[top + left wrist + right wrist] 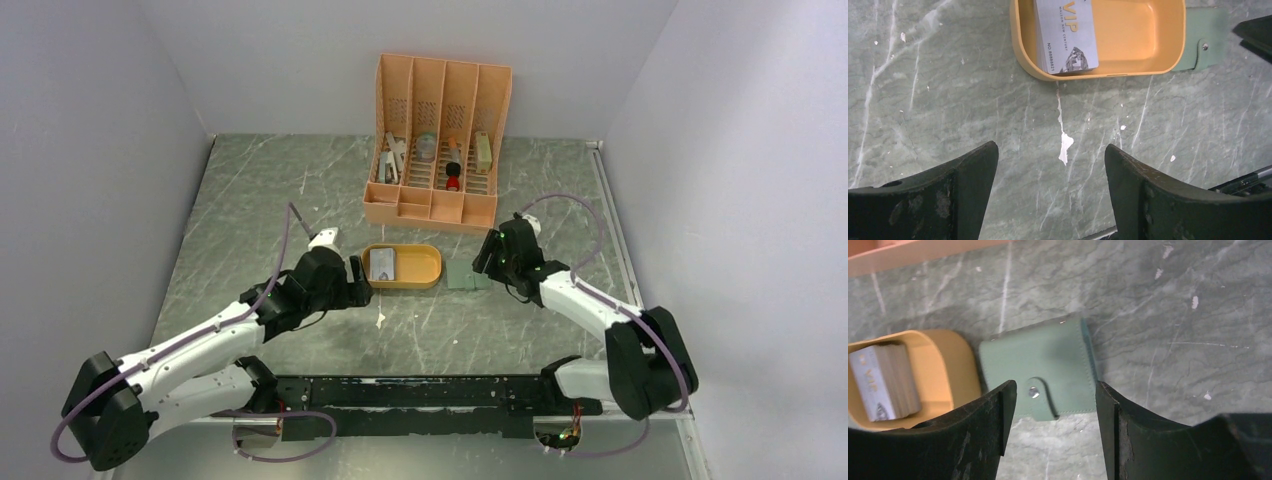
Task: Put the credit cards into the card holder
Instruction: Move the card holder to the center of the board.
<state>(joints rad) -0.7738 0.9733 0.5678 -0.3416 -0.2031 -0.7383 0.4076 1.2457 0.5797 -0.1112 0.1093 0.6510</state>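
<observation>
At mid-table, an oval tray (428, 278) holds the cards (1065, 35), a neat stack lying flat at its left end; none is out of it. Just beside the tray's right end lies the holder (1048, 355), flat on the table (250, 200), folded shut and fastened by a snap (1034, 392). Assessment: the task is at its start. No card is in the holder, and opening it, lifting cards and pocketing them are all left to do. Left gripper (1051, 155) hovers near the tray's left end, jaws wide, nothing between them. Right gripper (1055, 387) is poised over the holder, jaws parted and framing it; contact cannot be confirmed. Materials: the cards are thin, stiff, silver-grey rectangles with printed lettering and a slight sheen. Their flatness and tight stacking will likely make a single edge hard to catch. The tray is smooth orange plastic with rounded walls. The holder is matte grey-green and leather-like, with stitched edges and rounded corners; its pockets are hidden. The table has a grey-green marbled finish with white veins and chips. An orange slotted organizer (438, 130) stands behind, apart from the work.
</observation>
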